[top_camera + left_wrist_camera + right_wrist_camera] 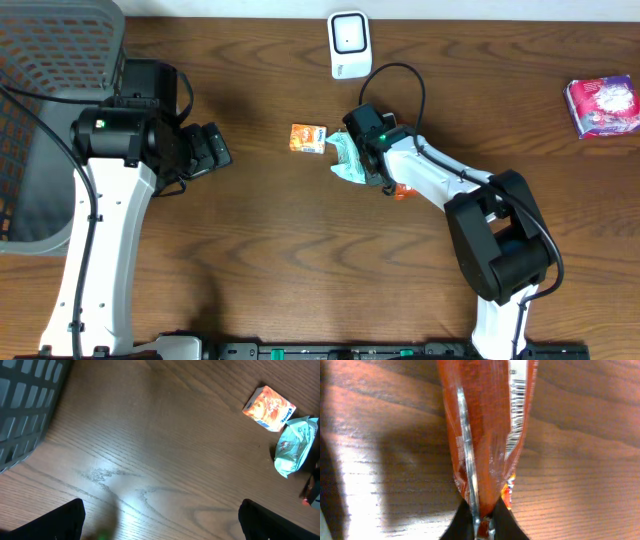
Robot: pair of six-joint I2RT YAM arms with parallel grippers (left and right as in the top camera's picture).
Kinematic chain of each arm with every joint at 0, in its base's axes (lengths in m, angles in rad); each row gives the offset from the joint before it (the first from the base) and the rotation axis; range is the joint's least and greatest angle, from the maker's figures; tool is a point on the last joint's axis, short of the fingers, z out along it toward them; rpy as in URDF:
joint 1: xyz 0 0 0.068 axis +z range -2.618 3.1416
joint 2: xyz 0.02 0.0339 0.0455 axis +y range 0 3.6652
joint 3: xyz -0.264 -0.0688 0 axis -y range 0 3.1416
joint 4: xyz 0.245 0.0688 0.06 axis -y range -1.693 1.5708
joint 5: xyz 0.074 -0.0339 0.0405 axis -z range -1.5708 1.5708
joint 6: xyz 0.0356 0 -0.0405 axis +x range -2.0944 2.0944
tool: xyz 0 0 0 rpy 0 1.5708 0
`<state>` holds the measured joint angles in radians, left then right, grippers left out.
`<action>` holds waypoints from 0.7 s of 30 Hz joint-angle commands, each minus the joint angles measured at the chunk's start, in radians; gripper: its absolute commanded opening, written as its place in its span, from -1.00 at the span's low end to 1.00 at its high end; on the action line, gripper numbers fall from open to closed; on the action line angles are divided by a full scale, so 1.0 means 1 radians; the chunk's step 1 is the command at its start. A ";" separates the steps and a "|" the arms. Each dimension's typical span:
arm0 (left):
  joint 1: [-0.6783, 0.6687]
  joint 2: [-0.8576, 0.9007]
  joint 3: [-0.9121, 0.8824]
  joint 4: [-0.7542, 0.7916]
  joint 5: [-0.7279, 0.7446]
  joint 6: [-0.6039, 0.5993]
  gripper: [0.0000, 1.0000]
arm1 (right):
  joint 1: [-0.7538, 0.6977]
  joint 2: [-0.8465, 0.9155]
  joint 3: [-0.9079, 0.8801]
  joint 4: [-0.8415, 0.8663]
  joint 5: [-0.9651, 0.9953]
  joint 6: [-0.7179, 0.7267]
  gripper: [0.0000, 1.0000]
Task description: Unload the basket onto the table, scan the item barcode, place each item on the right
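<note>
Orange-red packet (485, 425): pinched at its crimped end by the right gripper (480, 527), jaws closed tight on the foil. Right wrist view shows the packet running away from the fingertips (459, 525) over the wood grain. Barcode (520, 400) sits on a white strip along the packet's right edge, facing the wrist camera. Cannot tell whether the packet rests on the table (250, 250) or is raised off it.

Overhead: only a sliver of the packet (402, 191) shows, poking out from under the right arm near table centre. Right gripper (388, 183) just beside it, mostly hidden by the wrist.

Left gripper (210, 150): jaws spread wide, nothing between them. In the left wrist view its fingers (55, 522) show at the bottom corners, bare wood between.

Next out:
- teal packet (347, 160), crumpled, close against the right wrist on its left side
- orange carton (308, 138), just beside the teal packet, apart from both grippers

Far edge: white scanner (348, 45), standing beyond the right wrist, well apart from the packet.

Sides:
- grey mesh basket (50, 60) at the far left corner, behind the left arm
- pink packet (603, 105) at the far right, alone
</note>
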<state>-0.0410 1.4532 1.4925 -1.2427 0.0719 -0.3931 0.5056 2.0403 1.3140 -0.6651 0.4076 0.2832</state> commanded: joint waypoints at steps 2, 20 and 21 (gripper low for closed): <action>0.002 0.006 -0.003 -0.003 -0.010 -0.009 0.96 | -0.074 0.015 0.031 -0.045 -0.273 0.009 -0.98; 0.002 0.006 -0.003 -0.003 -0.010 -0.009 0.96 | -0.502 0.017 0.088 -0.147 -1.522 -0.150 -0.98; 0.002 0.006 -0.003 -0.003 -0.010 -0.009 0.96 | -0.509 0.017 0.057 -0.128 -1.551 -0.150 -0.98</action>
<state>-0.0410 1.4532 1.4925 -1.2423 0.0719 -0.3935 0.0154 2.0487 1.4597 -0.8165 -0.9001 0.1638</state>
